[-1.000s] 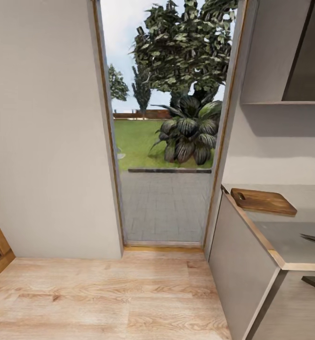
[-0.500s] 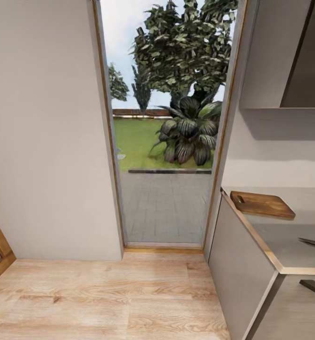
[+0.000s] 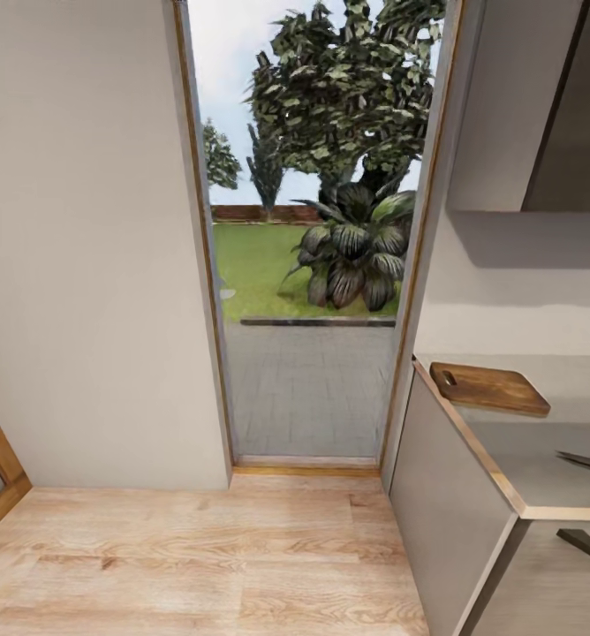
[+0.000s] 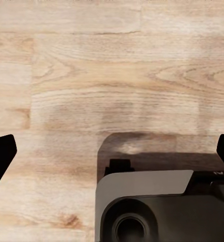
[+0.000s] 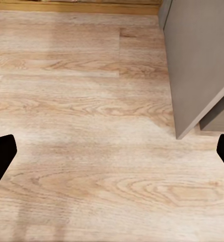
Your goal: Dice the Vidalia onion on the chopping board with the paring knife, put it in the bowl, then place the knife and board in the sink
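floor (image 5: 91, 141): bare wood planks under both grippers, wide open
right gripper (image 5: 112, 151): fingers spread wide, grey cabinet side (image 5: 202, 65) stands just off to one side ahead of it
left gripper (image 4: 112, 151): fingers wide apart, robot's dark base (image 4: 157, 206) sits right below it, floor beyond

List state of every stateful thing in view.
Door: open to the garden.
Board: flat on the countertop, bare.
Knife: lying on countertop, only the blade tip in frame.
Left gripper: open, empty.
Right gripper: open, empty.
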You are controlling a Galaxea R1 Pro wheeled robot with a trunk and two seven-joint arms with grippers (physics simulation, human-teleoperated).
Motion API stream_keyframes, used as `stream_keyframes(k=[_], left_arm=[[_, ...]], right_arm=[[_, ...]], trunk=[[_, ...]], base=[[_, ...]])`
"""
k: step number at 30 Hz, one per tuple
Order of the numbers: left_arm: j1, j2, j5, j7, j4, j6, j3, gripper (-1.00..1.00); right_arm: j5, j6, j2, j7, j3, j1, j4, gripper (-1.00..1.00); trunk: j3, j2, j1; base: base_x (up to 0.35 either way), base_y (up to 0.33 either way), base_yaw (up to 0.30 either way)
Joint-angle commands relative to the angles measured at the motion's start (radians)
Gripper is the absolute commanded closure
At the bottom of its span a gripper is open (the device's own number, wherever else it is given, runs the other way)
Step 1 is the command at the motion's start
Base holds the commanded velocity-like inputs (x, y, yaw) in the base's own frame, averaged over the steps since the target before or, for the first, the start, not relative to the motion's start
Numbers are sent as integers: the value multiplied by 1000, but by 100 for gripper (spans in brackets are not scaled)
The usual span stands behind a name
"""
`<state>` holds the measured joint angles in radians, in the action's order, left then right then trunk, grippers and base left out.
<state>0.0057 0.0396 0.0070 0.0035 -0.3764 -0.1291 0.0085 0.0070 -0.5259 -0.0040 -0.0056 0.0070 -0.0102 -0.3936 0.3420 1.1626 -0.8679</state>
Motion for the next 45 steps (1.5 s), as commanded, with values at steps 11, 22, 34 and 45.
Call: stream_keyframes(k=[11,22,34,45], left_arm=[[0,0,1,0,-3,-1,1,-100],[0,0,1,0,-3,-1,1,-100],[0,0,1,0,-2,-2,1,-100],[0,0,1,1,-2,-1,1,-100]], right_arm=[[1,-3,-1,-1,1,-1,0,-100],[1,-3,-1,-1,1,-1,0,-100],[1,-2,-1,-1,-1,-1,0,-100],[1,-1,-1,-1,0,-1,1,-100]], trunk=[[-34,-77,42],[-68,-154,84],[-106,-238,130],[-140,-315,173]], base=[[0,0,0],[0,0,0],[0,0,0],[0,0,0]])
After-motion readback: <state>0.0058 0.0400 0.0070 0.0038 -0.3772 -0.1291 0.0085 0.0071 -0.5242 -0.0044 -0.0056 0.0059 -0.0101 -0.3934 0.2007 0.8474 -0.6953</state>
